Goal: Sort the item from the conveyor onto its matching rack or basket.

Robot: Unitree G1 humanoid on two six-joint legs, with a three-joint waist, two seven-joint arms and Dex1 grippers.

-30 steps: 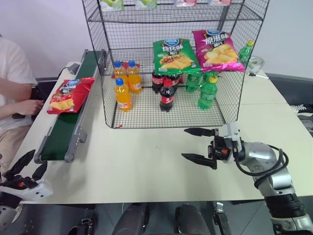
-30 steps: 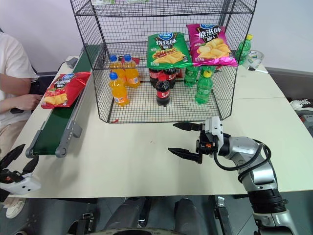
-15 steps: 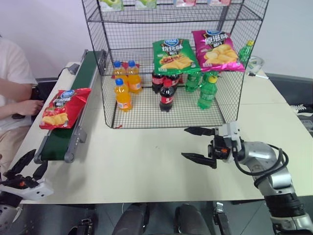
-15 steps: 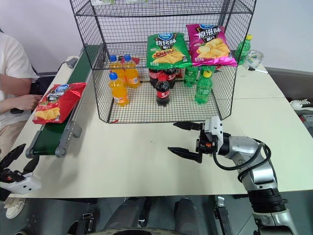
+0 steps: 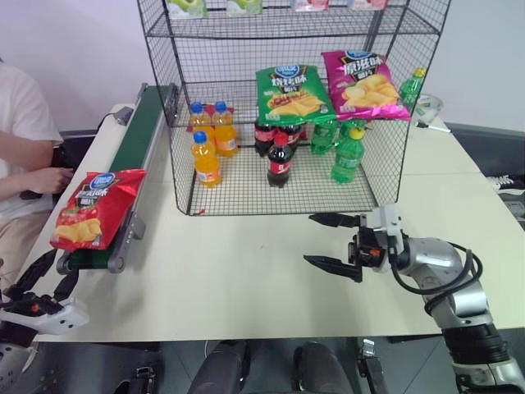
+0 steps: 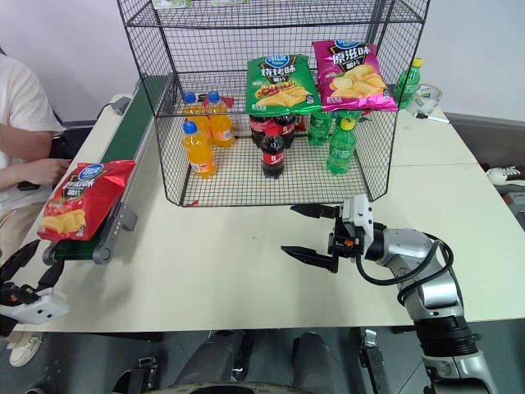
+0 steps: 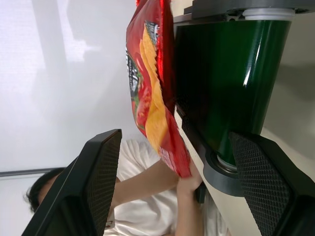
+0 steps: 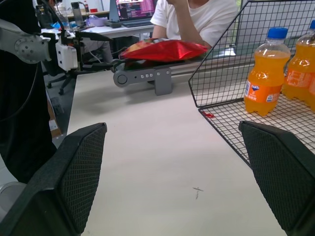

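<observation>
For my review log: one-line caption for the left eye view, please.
Red crisp bag overhangs the conveyor's near end; both open tools, left and right, wait apart.

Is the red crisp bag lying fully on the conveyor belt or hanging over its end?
Hanging over: the red crisp bag overlaps the conveyor's near end and outer rail.

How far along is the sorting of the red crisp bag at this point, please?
Done: the red crisp bag lies at the near end of the conveyor, overhanging its outer edge. In hand: nothing; the left gripper waits open just below that end, and the right gripper hangs open over the table. Left: grasping the bag and placing it in the wire rack with the green bag and pink bag.
</observation>
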